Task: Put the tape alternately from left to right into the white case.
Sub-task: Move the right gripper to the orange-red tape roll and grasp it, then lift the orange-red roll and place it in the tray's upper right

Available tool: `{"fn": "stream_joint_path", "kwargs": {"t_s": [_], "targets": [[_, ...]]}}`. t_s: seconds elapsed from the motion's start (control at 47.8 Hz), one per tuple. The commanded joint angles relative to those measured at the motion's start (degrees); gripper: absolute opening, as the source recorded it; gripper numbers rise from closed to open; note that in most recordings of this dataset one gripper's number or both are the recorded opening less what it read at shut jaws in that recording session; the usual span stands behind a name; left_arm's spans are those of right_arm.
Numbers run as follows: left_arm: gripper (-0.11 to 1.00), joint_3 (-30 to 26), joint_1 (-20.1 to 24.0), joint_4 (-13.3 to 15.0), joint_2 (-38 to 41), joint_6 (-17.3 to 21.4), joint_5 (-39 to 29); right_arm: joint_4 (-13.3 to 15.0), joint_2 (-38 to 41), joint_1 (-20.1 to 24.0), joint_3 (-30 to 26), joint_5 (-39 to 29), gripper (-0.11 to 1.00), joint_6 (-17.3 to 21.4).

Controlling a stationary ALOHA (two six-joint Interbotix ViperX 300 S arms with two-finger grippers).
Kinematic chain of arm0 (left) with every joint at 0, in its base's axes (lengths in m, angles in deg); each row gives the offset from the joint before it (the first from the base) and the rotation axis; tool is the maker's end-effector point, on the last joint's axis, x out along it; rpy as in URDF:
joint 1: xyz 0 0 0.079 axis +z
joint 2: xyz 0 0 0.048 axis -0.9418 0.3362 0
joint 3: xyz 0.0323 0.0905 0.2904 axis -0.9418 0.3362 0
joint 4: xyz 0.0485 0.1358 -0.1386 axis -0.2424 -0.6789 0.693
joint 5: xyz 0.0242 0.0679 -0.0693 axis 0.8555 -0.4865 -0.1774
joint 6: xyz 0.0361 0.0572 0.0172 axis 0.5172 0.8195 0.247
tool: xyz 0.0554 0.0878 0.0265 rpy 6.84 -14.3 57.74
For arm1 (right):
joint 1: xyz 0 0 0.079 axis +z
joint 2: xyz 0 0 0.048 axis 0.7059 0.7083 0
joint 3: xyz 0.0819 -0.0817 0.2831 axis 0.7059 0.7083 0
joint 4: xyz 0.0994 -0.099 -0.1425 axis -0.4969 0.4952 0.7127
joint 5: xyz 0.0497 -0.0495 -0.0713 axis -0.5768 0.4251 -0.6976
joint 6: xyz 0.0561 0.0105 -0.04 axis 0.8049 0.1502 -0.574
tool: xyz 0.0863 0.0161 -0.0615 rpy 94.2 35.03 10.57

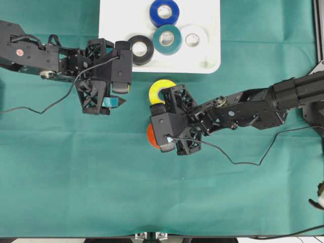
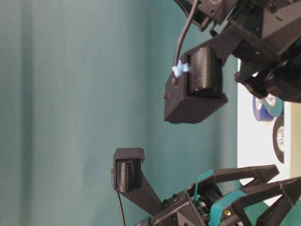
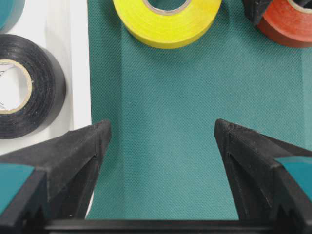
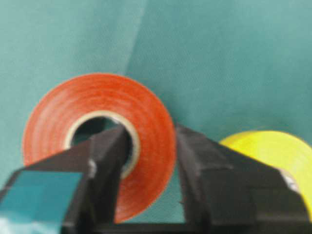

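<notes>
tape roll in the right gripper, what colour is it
Orange-red. The right gripper is shut on the tape roll; the right wrist view shows it best.

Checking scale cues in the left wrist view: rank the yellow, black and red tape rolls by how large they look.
1. Yellow roll, widest, though cut off at the top.
2. Black roll, cut by the left edge.
3. Red roll, mostly out of frame.
All are cropped, so true sizes may match.

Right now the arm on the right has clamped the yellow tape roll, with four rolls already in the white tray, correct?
Not quite. The right gripper is clamped on the orange tape roll, as the right wrist view shows; the yellow tape roll lies free beside it. Four rolls in the white tray is correct.
</notes>
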Motion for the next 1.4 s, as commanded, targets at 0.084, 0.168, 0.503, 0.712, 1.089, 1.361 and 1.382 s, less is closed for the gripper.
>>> {"fn": "stream_joint_path", "kwargs": {"t_s": [0.084, 0.168, 0.503, 0.712, 1.089, 1.361, 1.382], "targets": [[0.85, 0.53, -0.09, 0.09, -1.05, -0.09, 0.26, 0.09, -0.88, 0.0, -1.14, 1.14, 0.28, 0.18], [0.85, 0.53, -0.09, 0.09, -1.05, -0.09, 0.26, 0.09, -0.88, 0.09, -1.14, 1.23, 0.28, 0.18], [0.85, 0.53, -0.18, 0.09, -1.14, -0.18, 0.26, 0.09, -4.22, 1.05, -1.14, 0.7, 0.28, 0.18], [0.85, 0.79, -0.18, 0.09, -1.32, -0.18, 0.26, 0.09, -8.35, 1.23, -0.97, -1.05, 0.27, 0.09], [0.85, 1.23, -0.18, 0.09, -1.41, -0.18, 0.26, 0.26, -9.49, 1.23, -1.41, -5.89, 0.27, -0.09], [0.85, 1.32, -0.18, 0.09, -1.41, -0.18, 0.26, 0.44, -10.37, 1.14, -1.41, -6.5, 0.27, -0.35], [0.85, 1.23, -0.18, 0.09, -1.41, -0.18, 0.26, 0.62, -10.55, 1.14, -1.41, -6.77, 0.27, -0.35]]}}
